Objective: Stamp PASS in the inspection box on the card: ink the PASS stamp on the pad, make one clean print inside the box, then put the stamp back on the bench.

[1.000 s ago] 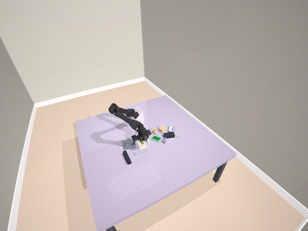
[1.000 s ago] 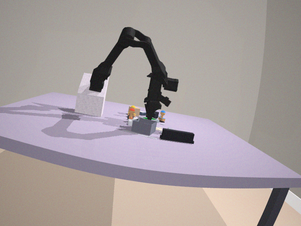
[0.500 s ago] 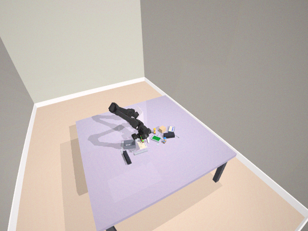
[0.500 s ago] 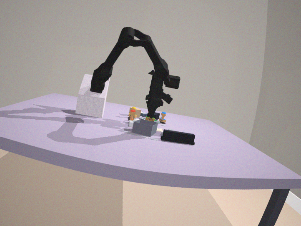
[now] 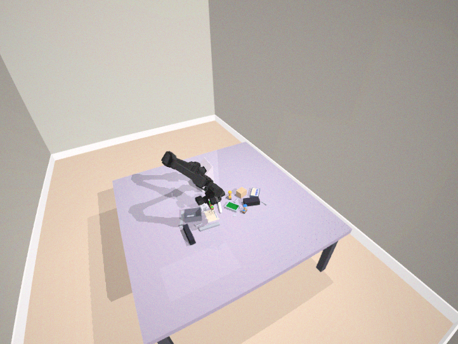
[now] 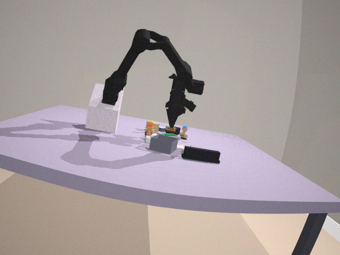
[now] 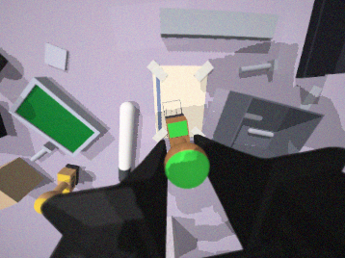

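Note:
My gripper (image 7: 179,141) (image 6: 172,127) is shut on the PASS stamp (image 7: 177,129) (image 6: 170,129) (image 5: 211,207), which has a wooden body, a green top patch and a round green knob. The stamp hangs upright above the cream card (image 7: 185,87) (image 5: 212,216), clear of it. The card is taped at its corners and has a blue stripe along one side. The thin-lined inspection box (image 7: 172,101) shows just beyond the stamp; faint dark strokes show inside it, too small to read, and its near part is hidden. The green ink pad (image 7: 58,120) (image 5: 232,205) (image 6: 169,135) lies open left of the card in the wrist view.
A grey open bin (image 7: 301,120) (image 6: 164,144) stands right of the card in the wrist view, a white cylinder (image 7: 126,138) left. A grey bar (image 7: 217,23) lies beyond. Yellow (image 5: 229,195), blue (image 5: 245,209) and red (image 6: 149,129) stamps, a wooden block (image 5: 241,192) and black blocks (image 5: 189,234) (image 5: 251,201) stand around.

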